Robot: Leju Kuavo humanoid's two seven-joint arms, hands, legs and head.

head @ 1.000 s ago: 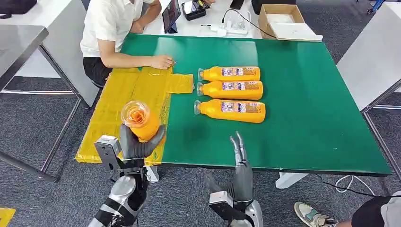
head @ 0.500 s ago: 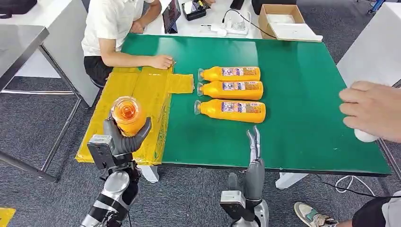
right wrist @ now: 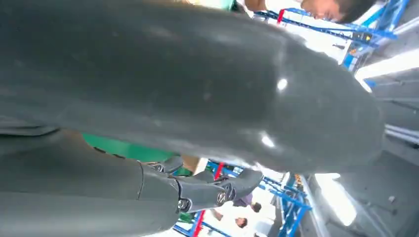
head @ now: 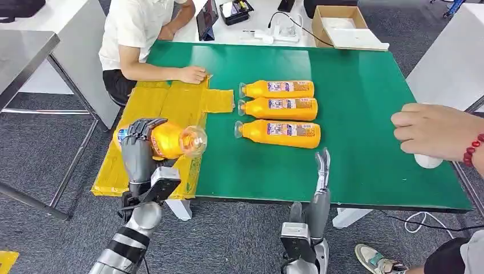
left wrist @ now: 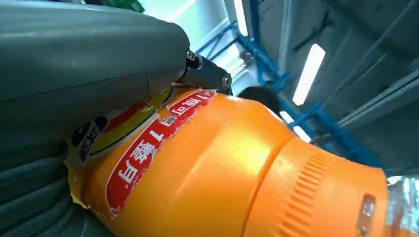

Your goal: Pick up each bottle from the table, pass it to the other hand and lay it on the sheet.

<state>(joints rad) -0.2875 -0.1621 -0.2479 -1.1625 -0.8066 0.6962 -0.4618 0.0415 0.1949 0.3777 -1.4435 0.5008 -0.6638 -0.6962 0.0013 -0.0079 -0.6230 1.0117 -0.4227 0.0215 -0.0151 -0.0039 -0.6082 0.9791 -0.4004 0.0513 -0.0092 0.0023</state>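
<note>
My left hand (head: 141,144) grips an orange juice bottle (head: 168,140) above the yellow sheet (head: 165,111), the bottle lying sideways with its clear cap toward the table's middle. Up close in the left wrist view, the same bottle (left wrist: 232,168) shows its red label under my fingers (left wrist: 79,74). Three more orange bottles (head: 279,89) (head: 279,108) (head: 281,133) lie side by side on the green table (head: 365,114). My right hand (head: 322,171) stands at the table's front edge, fingers straight and pointing up, holding nothing.
A person sits at the far left corner with a hand (head: 193,73) resting on the sheet. Another person's hand (head: 434,130) with a red bead bracelet reaches over the table's right edge, on a white object. A cardboard box (head: 341,25) stands behind.
My left hand has turned the bottle from upright to lying sideways, cap now pointing right. My right hand has risen and shifted right. The person's hand at the right has come further in.
</note>
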